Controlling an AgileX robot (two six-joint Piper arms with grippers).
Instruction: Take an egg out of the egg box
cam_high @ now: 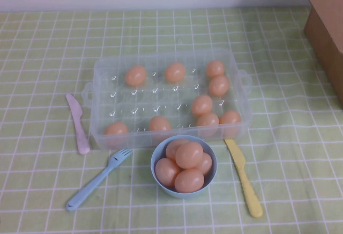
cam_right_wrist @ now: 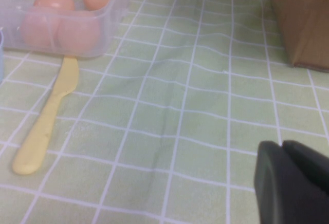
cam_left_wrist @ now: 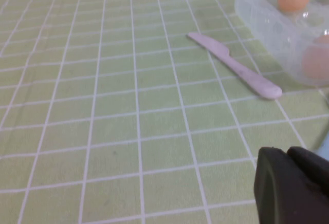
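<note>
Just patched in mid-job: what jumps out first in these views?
The clear egg box at mid-table, holding nine peach eggs, mostly on its right side. Just in front sits a light-blue bowl heaped with more eggs. Neither arm shows from above; left gripper and right gripper hang over bare cloth, nothing held.

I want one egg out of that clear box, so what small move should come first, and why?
Probably bring the right gripper, parked low over the cloth beside the yellow knife, toward the egg in the egg box's near right corner; it lies uncovered and closest. The left gripper sits on the near side of the pink knife.
</note>
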